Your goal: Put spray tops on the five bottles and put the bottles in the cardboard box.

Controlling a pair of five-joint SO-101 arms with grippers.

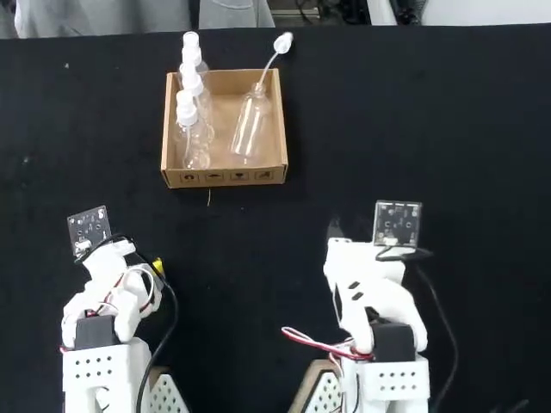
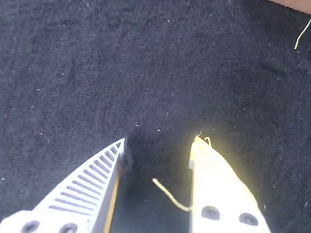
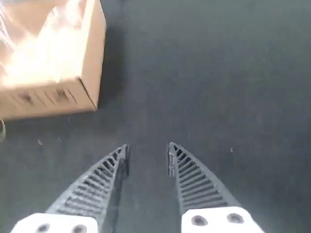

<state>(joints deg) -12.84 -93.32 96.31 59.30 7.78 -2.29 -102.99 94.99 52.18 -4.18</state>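
Both open and empty, left gripper [image 2: 160, 140] and right gripper [image 3: 147, 145] are off the box's front left and front right corners; the spray top [image 1: 282, 40] at one o'clock of the cardboard box [image 1: 224, 176] seems unseated.

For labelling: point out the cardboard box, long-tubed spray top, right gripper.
cardboard box [image 1: 224, 177]: high view, front wall
long-tubed spray top [image 1: 283, 40]: high view, white head
right gripper [image 3: 147, 149]: right wrist view, between fingertips

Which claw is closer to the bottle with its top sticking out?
Right. The right gripper is off the box corner nearest the bottle; the left gripper is off the opposite front corner.
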